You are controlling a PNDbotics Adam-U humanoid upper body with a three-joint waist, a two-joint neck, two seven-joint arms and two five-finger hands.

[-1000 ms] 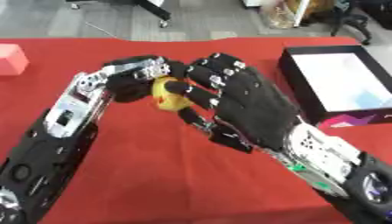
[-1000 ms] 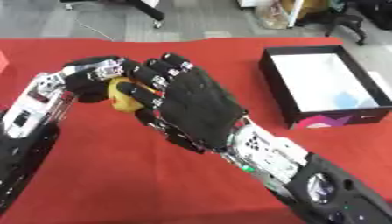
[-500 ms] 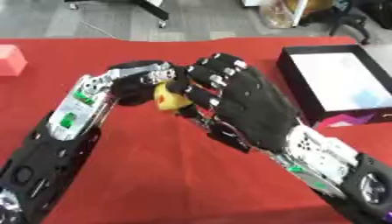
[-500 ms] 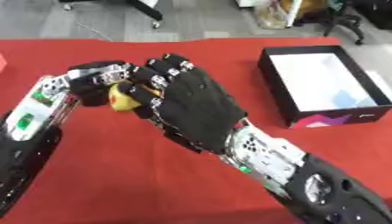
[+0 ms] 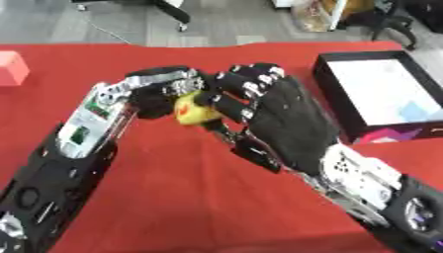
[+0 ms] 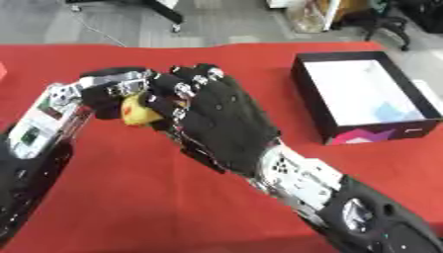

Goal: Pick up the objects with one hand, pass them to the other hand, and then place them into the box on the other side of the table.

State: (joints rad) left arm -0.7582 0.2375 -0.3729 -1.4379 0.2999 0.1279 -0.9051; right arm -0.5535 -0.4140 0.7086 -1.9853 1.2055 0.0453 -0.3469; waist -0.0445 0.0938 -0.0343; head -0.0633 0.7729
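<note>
**Handover under way, box not yet reached**

While a small yellow object (image 5: 194, 110) sits at centre frame above the red tablecloth (image 5: 173, 197), left hand (image 5: 160, 91) and right hand (image 5: 277, 118) both curl around it. Placement in the box (image 6: 363, 94), upper right, remains.

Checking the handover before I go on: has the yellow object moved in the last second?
No. The yellow object sits at the same spot between the left hand and right hand, no nearer the box.
</note>
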